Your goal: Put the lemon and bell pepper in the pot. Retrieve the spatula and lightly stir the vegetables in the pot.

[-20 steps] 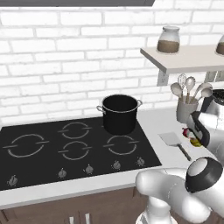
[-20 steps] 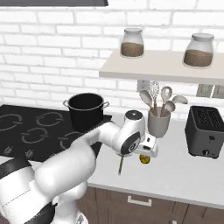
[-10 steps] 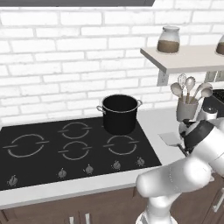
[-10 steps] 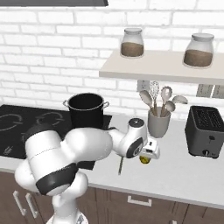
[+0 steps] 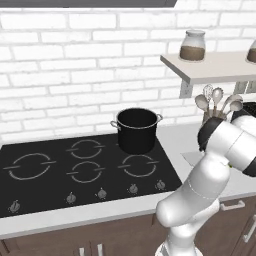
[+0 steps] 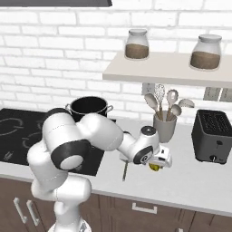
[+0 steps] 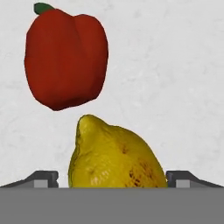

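The hand [image 6: 159, 164] is seen lowered onto the lemon [image 7: 116, 155], its fingers spread wide — one tip [image 7: 43, 178] on each side of the fruit, neither visibly pressed against it. In the hand view the lemon lies on the pale worktop [image 7: 175, 78] just beside the red bell pepper [image 7: 65, 59], a narrow gap being kept between them. In the right base view a yellow sliver of the lemon [image 6: 155, 167] is shown under the hand, near the grey utensil cup [image 6: 164, 128] and well apart from the toaster [image 6: 214, 136]. Compared with a second ago, the arm is folded much further — the elbow is swung up and over, while the hand is held at nearly the same spot above the fruit. The black pot [image 5: 137, 129] is left at the back right of the hob [image 5: 60, 175], unmoved, and a spatula [image 6: 125, 171] is seen flat on the worktop beside the hand
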